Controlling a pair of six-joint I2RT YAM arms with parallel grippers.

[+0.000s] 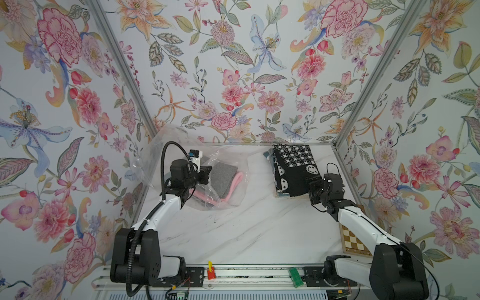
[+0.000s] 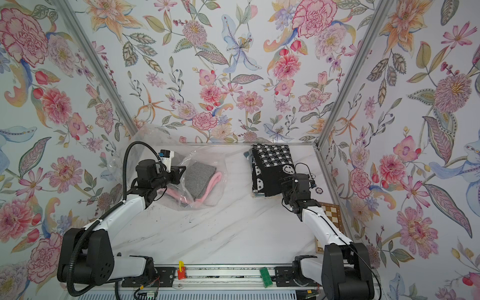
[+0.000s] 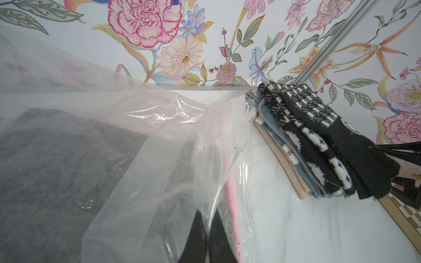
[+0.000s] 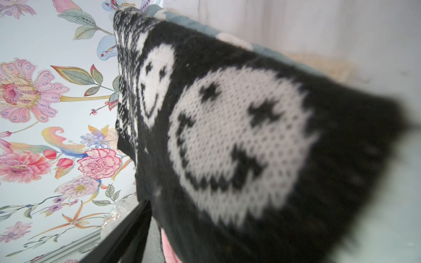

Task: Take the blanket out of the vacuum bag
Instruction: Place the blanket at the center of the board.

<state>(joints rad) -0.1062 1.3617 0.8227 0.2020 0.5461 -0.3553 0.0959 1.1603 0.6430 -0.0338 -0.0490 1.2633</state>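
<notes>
Pinching the vacuum bag (image 3: 159,136) film, the left claw (image 3: 207,218) should hold firm — the right claw (image 1: 311,183), its grip unclear, should back straight off the black blanket (image 1: 292,166) ahead without dragging it.

You're in a robot lab cell, probably: floral wallpaper panels (image 1: 233,65) on aluminium frame posts (image 1: 122,67), marble-look tabletop (image 1: 246,228), arm rail (image 1: 259,275).

Clear to pass in front of the vacuum bag (image 1: 226,155) over bare tabletop (image 1: 246,233); clear also in the lane just right of the bag, up to the blanket stack (image 1: 293,168); blocked behind and left of it by walls (image 1: 65,130).
</notes>
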